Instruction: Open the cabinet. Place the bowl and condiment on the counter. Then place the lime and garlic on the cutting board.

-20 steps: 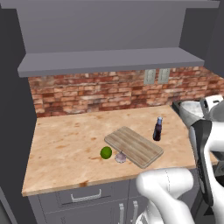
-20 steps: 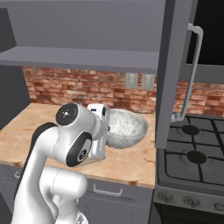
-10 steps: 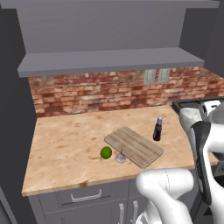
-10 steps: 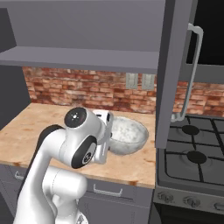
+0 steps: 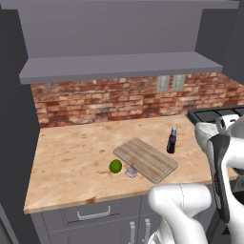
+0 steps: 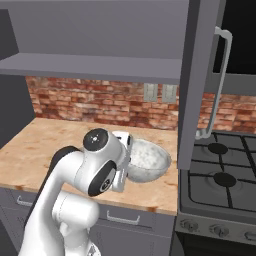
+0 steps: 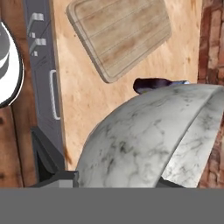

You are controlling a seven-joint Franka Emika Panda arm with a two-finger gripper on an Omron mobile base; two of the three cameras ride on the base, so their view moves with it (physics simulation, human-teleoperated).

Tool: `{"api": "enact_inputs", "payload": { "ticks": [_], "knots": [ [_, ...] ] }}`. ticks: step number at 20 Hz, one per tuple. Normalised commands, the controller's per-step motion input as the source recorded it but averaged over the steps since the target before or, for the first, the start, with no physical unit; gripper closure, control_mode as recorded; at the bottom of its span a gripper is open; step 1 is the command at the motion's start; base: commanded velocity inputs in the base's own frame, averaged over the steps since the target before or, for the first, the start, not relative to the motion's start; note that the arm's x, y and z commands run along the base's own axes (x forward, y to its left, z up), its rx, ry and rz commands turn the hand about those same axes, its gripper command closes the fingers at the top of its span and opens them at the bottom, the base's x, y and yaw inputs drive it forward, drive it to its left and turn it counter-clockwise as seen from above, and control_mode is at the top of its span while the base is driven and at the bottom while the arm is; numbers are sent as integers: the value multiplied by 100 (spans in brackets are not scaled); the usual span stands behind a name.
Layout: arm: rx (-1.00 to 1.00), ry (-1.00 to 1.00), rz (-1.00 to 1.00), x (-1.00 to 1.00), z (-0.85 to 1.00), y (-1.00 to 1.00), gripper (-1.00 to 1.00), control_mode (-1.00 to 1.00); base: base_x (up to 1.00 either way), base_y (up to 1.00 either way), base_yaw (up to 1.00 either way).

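I've got the marbled bowl (image 6: 147, 161) in my gripper (image 6: 129, 165), over the counter (image 5: 71, 162); condiment bottle (image 5: 171, 140) stands just beyond, cutting board (image 5: 145, 159) nearby, stove (image 6: 225, 185) alongside.

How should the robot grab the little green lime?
Probably from straight above, pinching the lime across its round middle. It is a smooth ball lying on the counter, with no handle or edge to catch. The garlic lies close by, on the side toward the cutting board, so the fingers would best go on the lime's front and back.
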Motion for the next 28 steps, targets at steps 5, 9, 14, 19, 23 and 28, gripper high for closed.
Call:
{"api": "enact_inputs", "payload": {
  "ticks": [5, 9, 14, 19, 23, 28],
  "knots": [
    [0, -12, 0, 0, -44, 0, 100, -100, 0, 0, 0],
    [-1, -11, 0, 0, -41, 0, 100, -100, 0, 0, 0],
    [-4, -9, 0, 0, -39, 0, 100, -100, 0, 0, 0],
    [-10, 0, -2, 5, -30, 7, 100, -100, 0, 0, 0],
    [-10, -1, 0, 9, -31, 10, 100, -100, 0, 0, 0],
    [-7, -3, 0, 13, -30, 3, 100, -100, 0, 0, 0]
  ]
}}
